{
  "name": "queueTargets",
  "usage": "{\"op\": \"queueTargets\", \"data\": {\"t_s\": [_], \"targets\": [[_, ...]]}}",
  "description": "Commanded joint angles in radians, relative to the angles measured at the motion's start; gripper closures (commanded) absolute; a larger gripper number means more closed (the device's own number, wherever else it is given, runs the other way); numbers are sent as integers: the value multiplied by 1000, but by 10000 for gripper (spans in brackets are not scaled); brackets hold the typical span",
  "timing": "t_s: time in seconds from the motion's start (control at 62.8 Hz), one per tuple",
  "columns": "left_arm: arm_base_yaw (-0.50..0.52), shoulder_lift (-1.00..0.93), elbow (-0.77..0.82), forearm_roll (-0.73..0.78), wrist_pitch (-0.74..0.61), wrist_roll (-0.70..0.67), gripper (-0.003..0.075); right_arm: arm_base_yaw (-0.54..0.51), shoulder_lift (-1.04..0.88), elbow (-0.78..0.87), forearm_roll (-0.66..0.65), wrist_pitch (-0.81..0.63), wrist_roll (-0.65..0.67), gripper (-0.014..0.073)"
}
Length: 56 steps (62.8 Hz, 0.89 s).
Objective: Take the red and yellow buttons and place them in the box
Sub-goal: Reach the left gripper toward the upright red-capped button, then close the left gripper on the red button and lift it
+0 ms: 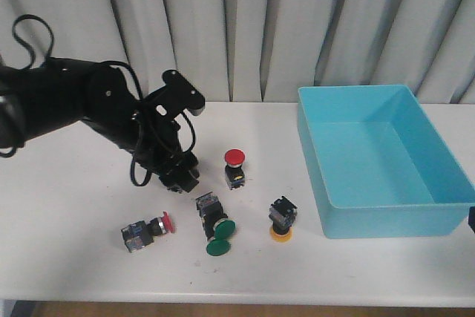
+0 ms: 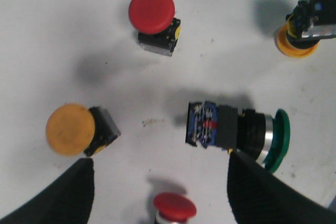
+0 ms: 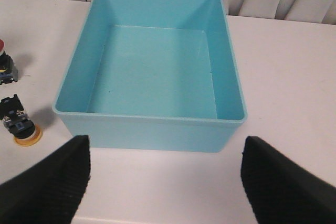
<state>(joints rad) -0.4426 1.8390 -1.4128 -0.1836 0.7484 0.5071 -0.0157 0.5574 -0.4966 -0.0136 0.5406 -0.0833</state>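
On the white counter (image 1: 67, 220), the black left gripper (image 2: 160, 192) hangs over the left half with its fingers (image 2: 52, 195) spread apart and holding nothing. Near the front edge a small dark-red-capped switch (image 1: 145, 229) lies on its side, then a green-capped switch (image 1: 214, 229). Behind them the red mushroom-capped button (image 1: 234, 167) stands upright. The yellow mushroom-capped button (image 1: 282, 222) rests cap-down just beside the large turquoise plastic box (image 1: 338, 217), which sits at the right edge. The right gripper (image 3: 165, 182), fingers wide apart, faces the box.
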Motion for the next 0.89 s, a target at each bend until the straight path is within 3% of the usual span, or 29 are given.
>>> {"op": "queueTargets", "data": {"t_s": [0.0,0.191,0.51,0.685,0.876], "targets": [[-5,27,-104,-100,-16,71,195,-2,9,-33,-2,-60,-6,11],[-5,146,-233,-188,-20,189,195,-2,9,-33,-2,-60,-6,11],[-8,319,-419,-190,-12,215,195,-2,9,-33,-2,-60,-6,11],[-11,377,-466,-242,4,247,195,-2,9,-33,-2,-59,-6,11],[-20,419,-464,-266,-78,290,195,-2,9,-33,-2,-51,-6,11]]}}
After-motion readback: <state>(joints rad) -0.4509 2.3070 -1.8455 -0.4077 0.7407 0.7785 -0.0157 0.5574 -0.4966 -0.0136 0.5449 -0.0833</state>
